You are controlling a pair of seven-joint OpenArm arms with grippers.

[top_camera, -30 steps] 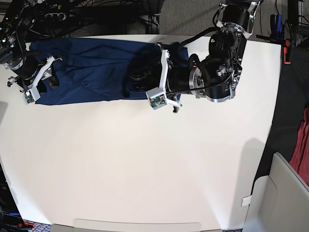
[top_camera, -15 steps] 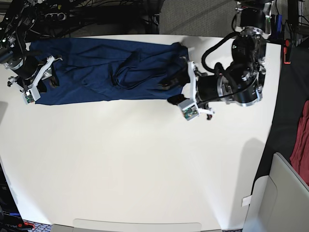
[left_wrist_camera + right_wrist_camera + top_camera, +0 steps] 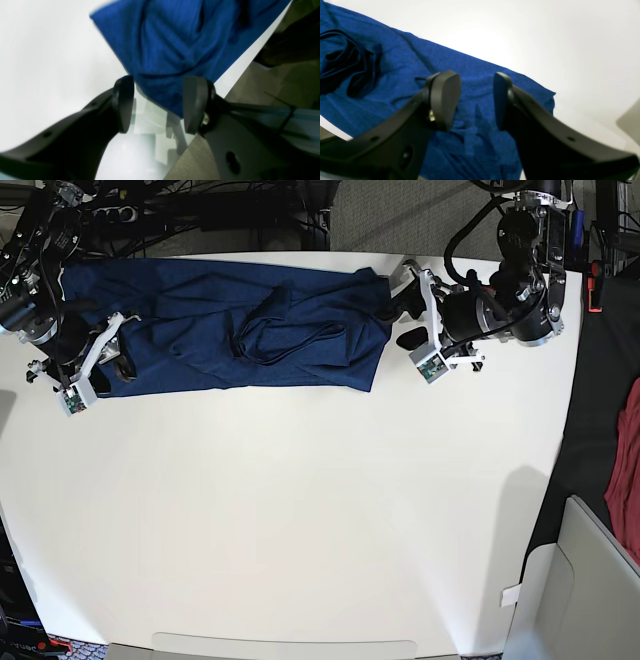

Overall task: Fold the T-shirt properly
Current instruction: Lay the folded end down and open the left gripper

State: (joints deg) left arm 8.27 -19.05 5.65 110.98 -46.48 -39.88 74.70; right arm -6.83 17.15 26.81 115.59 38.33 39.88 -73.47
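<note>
Under the right gripper (image 3: 112, 368), jaws parted and empty, lies one end of the dark navy-blue heathered knit T-shirt (image 3: 230, 325), spread along the white table (image 3: 300, 510). Just past its other end hangs the left gripper (image 3: 405, 310), about half open, gripping nothing.

You have the T-shirt (image 3: 240, 325) lying as a long dark navy band of thin heathered knit along the far edge of the white table (image 3: 300, 510), plain with no print. Its middle is rumpled into loose folds and a dark looping crease, while its near edge runs fairly straight. In the left wrist view its end (image 3: 175, 50) shows bunched, wrinkled cloth, and in the right wrist view the other end (image 3: 475, 82) lies flatter, finishing in a squared corner.
</note>
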